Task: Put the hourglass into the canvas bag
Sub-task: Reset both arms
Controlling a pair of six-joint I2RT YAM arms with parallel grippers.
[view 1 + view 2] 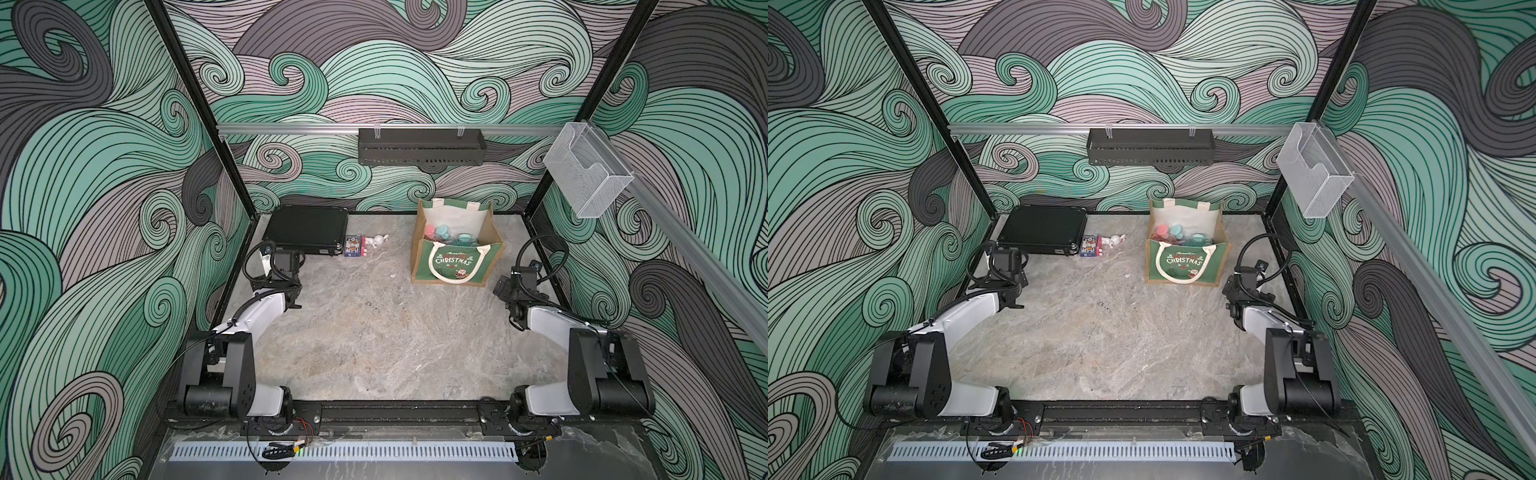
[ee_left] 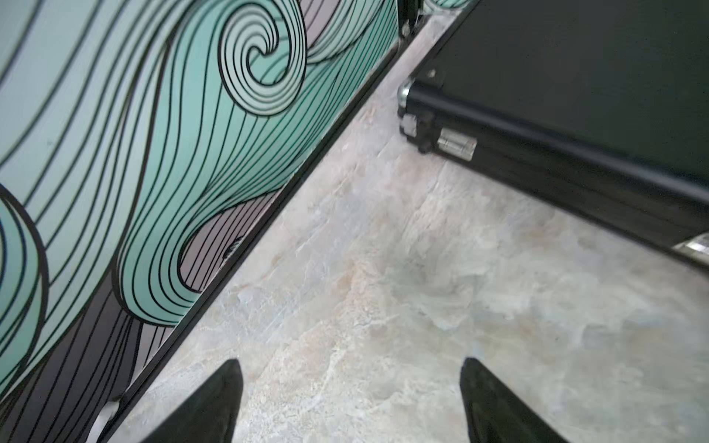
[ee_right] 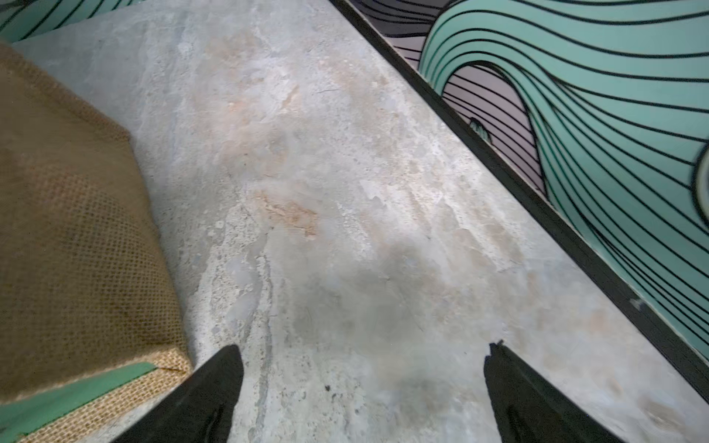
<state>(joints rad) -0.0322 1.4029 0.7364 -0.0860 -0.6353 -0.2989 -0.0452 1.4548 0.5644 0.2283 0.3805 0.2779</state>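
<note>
The canvas bag [image 1: 451, 264] [image 1: 1183, 262] stands upright and open at the back right of the table, its green "Christmas" front facing me. Inside it lies a pink and teal object [image 1: 446, 236] [image 1: 1177, 233] that looks like the hourglass, partly hidden by the bag's front. My right gripper [image 3: 364, 345] is open and empty, low over bare table just to the right of the bag's tan side [image 3: 76, 230]. My left gripper [image 2: 351, 362] is also open and empty. It hangs over the table by the left wall, close to the black case.
A flat black hard case [image 1: 307, 228] [image 2: 575, 115] lies at the back left. A small card box [image 1: 352, 246] and a white bunny figure [image 1: 378, 241] lie beside it. A black tray [image 1: 419, 145] hangs on the back rail and a clear holder [image 1: 586, 174] on the right rail.
</note>
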